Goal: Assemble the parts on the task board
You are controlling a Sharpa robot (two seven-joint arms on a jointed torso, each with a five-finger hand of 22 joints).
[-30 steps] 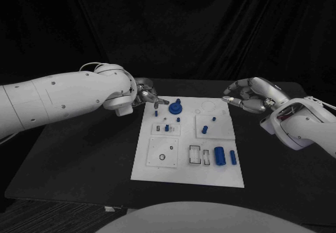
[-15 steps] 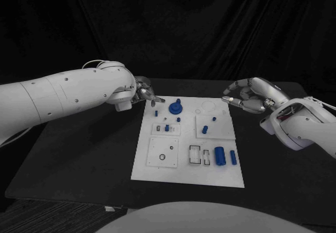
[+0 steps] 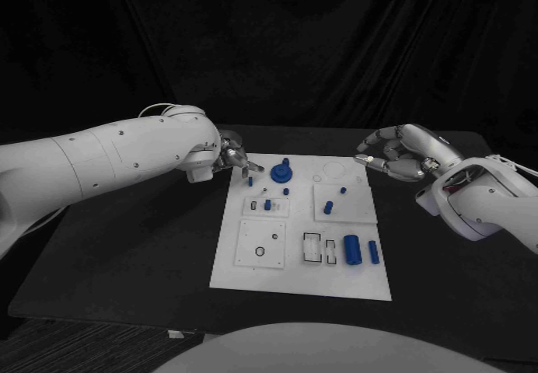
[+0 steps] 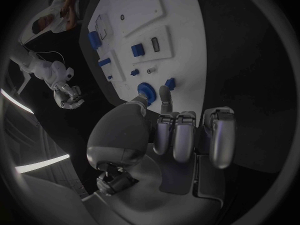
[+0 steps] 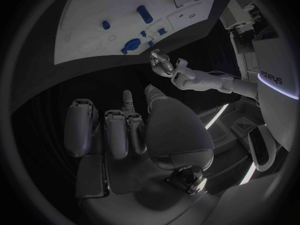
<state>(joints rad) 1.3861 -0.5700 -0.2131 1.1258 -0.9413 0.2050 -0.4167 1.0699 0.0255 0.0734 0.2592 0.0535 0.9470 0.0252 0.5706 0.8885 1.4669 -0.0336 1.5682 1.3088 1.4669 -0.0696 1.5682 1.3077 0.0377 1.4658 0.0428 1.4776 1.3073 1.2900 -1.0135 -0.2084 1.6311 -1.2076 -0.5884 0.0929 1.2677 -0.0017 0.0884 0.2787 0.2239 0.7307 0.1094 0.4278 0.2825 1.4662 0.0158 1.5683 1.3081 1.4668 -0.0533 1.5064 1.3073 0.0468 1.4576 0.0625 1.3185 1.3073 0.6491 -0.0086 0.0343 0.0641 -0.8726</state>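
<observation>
The white task board (image 3: 294, 276) lies in the middle of the table. A large round blue part (image 3: 281, 171) stands near its far edge, with small blue pegs (image 3: 327, 207) round it. Two blue cylinders (image 3: 353, 249) lie near the right edge. My left hand (image 3: 233, 158) hovers at the board's far left corner, just left of the round part (image 4: 145, 90). Its fingers (image 4: 184, 135) are curled in with nothing in them. My right hand (image 3: 398, 154) hangs above the table beyond the far right corner, fingers (image 5: 119, 130) curled and holding nothing.
Bare black table (image 3: 134, 249) surrounds the board on both sides. Rectangular recesses (image 3: 312, 247) and a square plate with a small ring (image 3: 260, 250) sit on the near half of the board. A dark curtain closes off the back.
My left arm has swung and its hand has come down slightly at the board's far left corner. The right hand and the parts have not moved.
</observation>
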